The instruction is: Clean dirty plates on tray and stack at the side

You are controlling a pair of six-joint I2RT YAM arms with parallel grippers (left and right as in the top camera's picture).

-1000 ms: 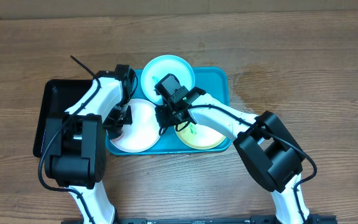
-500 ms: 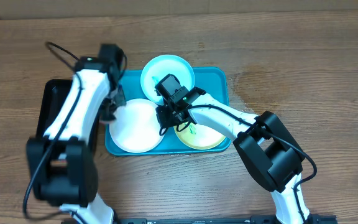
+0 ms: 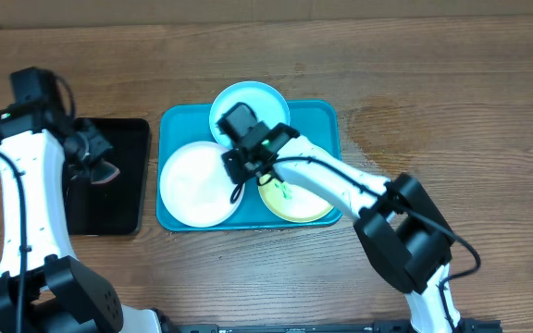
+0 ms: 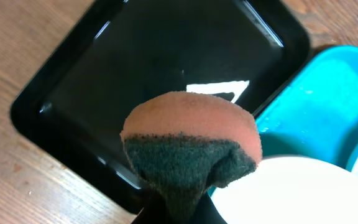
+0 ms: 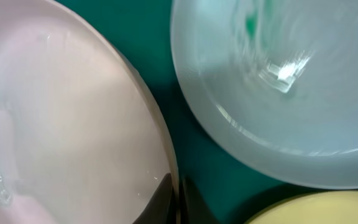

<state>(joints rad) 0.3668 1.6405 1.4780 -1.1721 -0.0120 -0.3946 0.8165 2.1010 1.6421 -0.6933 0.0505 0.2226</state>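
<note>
Tray, frame centre: carries white plate, pale blue plate and yellow-green plate.
Right gripper: jaws pinched on the white plate's rim.
Left gripper: clamped on sponge over black tray, frame left.
Risk: the shallow rim hold probably slips when lifted, dropping the plate onto its neighbours.

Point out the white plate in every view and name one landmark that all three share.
Overhead: the white plate sits in the left half of the turquoise tray.
Left wrist: lower right corner, partly behind the sponge.
Right wrist: fills the left side.
Shared landmark: the turquoise tray, next to the plate in the wrist views too.
</note>
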